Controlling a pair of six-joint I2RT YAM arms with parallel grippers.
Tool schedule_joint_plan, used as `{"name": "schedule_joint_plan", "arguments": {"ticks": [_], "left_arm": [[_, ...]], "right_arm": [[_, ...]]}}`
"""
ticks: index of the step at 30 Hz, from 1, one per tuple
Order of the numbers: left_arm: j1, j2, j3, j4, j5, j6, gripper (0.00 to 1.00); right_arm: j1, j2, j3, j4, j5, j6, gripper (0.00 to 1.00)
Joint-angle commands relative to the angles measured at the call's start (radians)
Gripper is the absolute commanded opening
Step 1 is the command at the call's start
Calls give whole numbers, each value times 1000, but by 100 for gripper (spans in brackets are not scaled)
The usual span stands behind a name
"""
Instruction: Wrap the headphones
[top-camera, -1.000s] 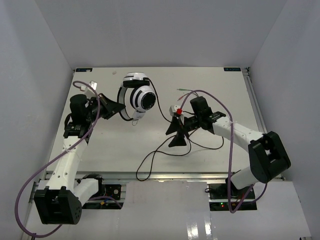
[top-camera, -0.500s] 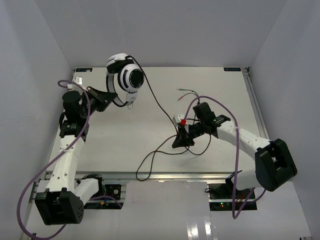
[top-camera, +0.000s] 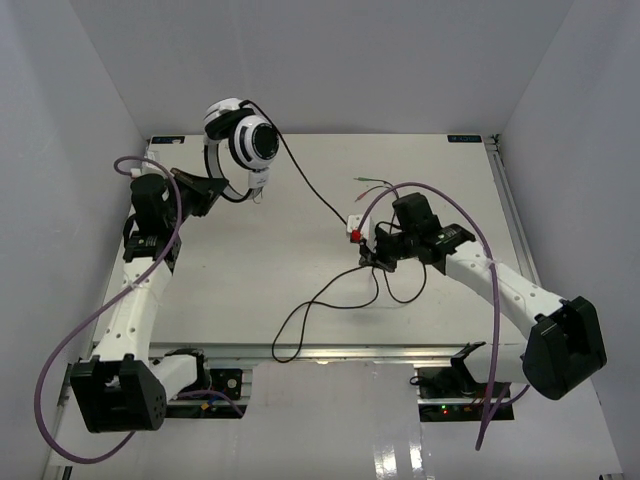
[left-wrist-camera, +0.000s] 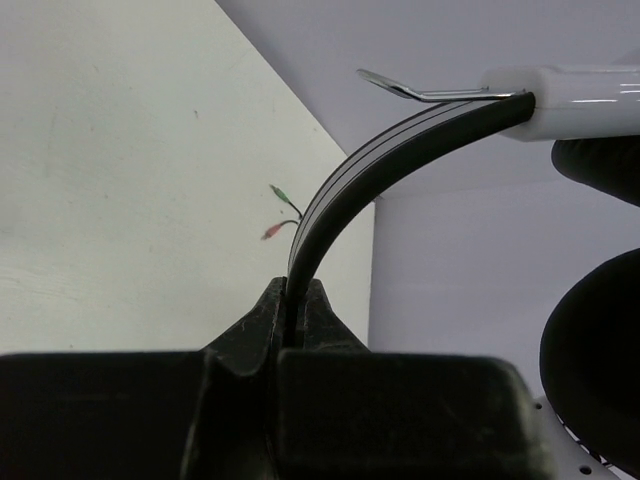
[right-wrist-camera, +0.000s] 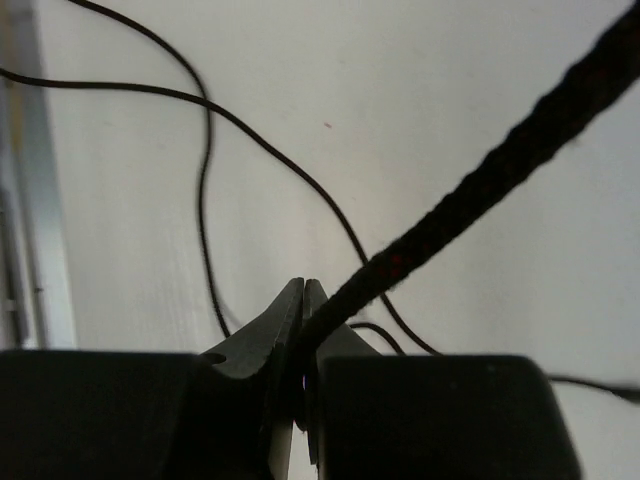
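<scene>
While you've got both arms engaged, L gripper (left-wrist-camera: 293, 300): jaws pressed tight on the black headband (left-wrist-camera: 352, 180), which sits edge-on btwn the tips.
Headphones (top-camera: 243, 140): held up in the air off that grip, over the far-left corner of the table (top-camera: 230, 280); one ringed earcup (top-camera: 260, 145) faces the top cam.
R gripper (right-wrist-camera: 303, 300): tips pinched on the thin black cable (right-wrist-camera: 470, 195), right of table centre.
Cable span: runs near straight from the earcup down to your R gripper, no sag onto the table btwn them.
Slack: the rest lies in loose loops (top-camera: 300, 318) toward the near edge.
Plugs (top-camera: 362, 182): green and pink ends, lying free on the far side, apart from both grippers.
Done: grips set on headband and cable; no turn of cable shows around the band or cups.
Left: prob. all the winding, then taking in the slack and plugs.
</scene>
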Motion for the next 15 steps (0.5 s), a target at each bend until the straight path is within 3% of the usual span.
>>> {"name": "schedule_joint_plan", "arguments": {"ticks": [1,6,10,15], "left_arm": [[-68,96,135,7,-98,130,0],[-254,305,285,-137,-358,387,0],[-334,454,334,-185,-434,521,0],[-445,584,351,-194,-521,634,0]], "right_arm": [[23,1,85,-53,446,-76,8],[43,-23,93,13,821,-272,8],[45,-72,57,77,913,-390,8],[46,-98,103,71,911,-404,8]]}}
